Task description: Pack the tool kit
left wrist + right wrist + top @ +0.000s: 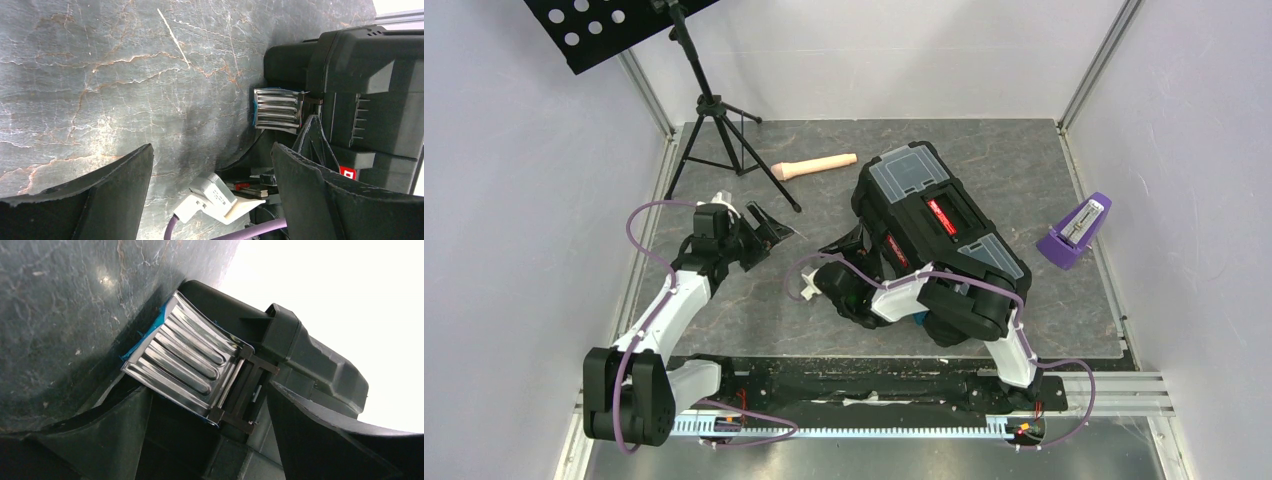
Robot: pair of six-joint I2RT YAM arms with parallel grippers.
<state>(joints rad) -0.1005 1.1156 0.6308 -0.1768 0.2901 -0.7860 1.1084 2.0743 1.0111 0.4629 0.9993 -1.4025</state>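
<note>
The black toolbox (929, 225) lies tilted at mid-table, with two clear-lidded compartments and a red-labelled handle (941, 216) on top. My right gripper (856, 272) is at its near-left side. In the right wrist view the jaws (210, 390) are open on either side of a shiny metal latch (187, 360) with blue backing, not gripping it. My left gripper (764, 235) is open and empty, left of the box. In the left wrist view (211, 150) it faces the toolbox (370, 90) and a latch (277, 107). No pliers or screwdrivers are in view.
A beige cylindrical handle (814, 166) lies left of the box's back end. A purple stapler-like object (1076, 232) stands at the right edge. A black tripod stand (714, 120) occupies the back left. The right arm's white camera (215, 197) and purple cable show between my left jaws.
</note>
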